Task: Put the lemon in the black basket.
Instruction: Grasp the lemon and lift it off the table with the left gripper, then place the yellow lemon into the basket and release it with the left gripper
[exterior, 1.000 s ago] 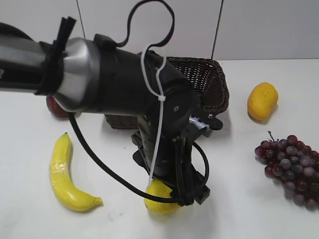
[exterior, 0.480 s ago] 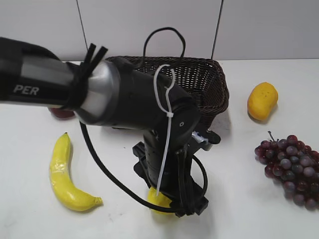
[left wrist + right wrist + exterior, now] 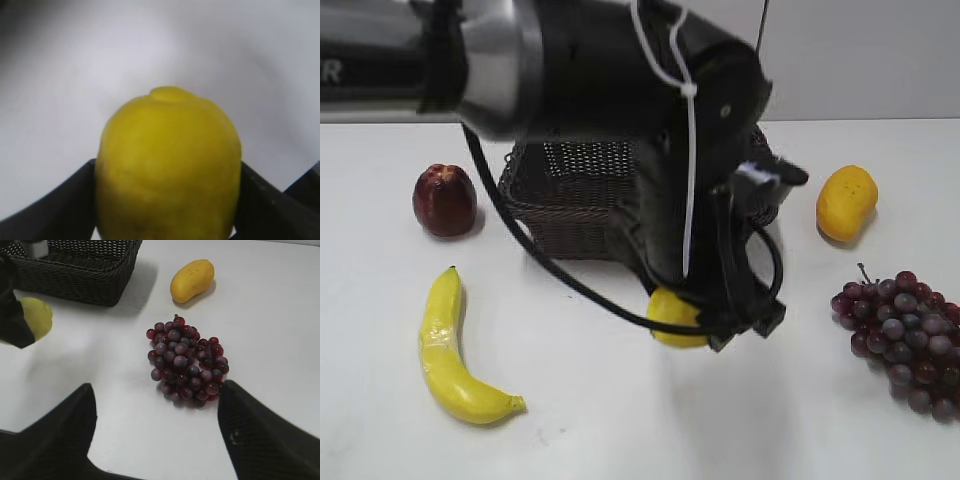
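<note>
My left gripper [image 3: 705, 322] is shut on the yellow lemon [image 3: 675, 315] and holds it in the air in front of the black basket [image 3: 570, 190]. In the left wrist view the lemon [image 3: 167, 167] fills the space between the two black fingers of the left gripper [image 3: 167, 200], nub end up, over bare white table. The right wrist view shows the lemon [image 3: 37, 317] at the left edge and the basket [image 3: 75, 270] at the top left. My right gripper [image 3: 157, 425] is open and empty above the table, just short of the grapes.
A banana [image 3: 450, 345] lies at the front left and a dark red fruit [image 3: 445, 200] left of the basket. An orange-yellow mango [image 3: 846, 203] lies at the right. A bunch of dark red grapes [image 3: 905, 340] lies at the right front.
My left gripper has lifted the lemon off the table and carried it up and to the right, closer to the basket. The arm now stands higher in the exterior view.
</note>
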Controlling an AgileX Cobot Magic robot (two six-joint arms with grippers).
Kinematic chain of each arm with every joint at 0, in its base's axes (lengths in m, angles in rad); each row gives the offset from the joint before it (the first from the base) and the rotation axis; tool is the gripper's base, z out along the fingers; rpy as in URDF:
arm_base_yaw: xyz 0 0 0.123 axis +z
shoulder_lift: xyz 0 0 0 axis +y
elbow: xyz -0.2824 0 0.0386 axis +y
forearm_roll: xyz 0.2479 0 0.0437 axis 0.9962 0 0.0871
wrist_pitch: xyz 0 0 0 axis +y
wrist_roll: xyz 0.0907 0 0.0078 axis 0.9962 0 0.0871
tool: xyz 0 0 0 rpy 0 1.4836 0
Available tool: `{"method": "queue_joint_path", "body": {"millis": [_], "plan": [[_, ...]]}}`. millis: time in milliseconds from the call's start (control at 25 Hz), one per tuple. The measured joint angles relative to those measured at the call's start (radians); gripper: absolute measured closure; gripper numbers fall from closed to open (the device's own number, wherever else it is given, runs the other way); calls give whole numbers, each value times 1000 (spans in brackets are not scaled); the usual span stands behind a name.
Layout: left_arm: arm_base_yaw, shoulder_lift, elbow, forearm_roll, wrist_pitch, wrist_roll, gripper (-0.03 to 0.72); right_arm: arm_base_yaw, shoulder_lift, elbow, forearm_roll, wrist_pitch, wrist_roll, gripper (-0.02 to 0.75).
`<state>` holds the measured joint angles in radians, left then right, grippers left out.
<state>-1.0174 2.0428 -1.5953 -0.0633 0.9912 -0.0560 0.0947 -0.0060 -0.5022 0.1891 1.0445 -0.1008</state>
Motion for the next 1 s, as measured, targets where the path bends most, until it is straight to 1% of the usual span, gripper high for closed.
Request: {"method": "queue_joint_path", "body": {"millis": [200, 360, 600, 720, 840, 1000], "plan": [[19, -17, -170, 36, 62, 0, 139, 0, 0, 0, 0, 0, 0, 167], [73, -18, -258, 75, 13, 0, 139, 0, 0, 0, 0, 0, 0, 167], [180, -14, -275, 120, -127, 0, 139, 0, 0, 0, 0, 0, 0, 167], [232, 0, -275, 132, -226, 0, 139, 0, 0, 0, 0, 0, 0, 167], [271, 33, -275, 154, -310, 0, 139, 0, 0, 0, 0, 0, 0, 167], [304, 103, -275, 176, -362, 0, 139, 0, 0, 0, 0, 0, 0, 167]]}}
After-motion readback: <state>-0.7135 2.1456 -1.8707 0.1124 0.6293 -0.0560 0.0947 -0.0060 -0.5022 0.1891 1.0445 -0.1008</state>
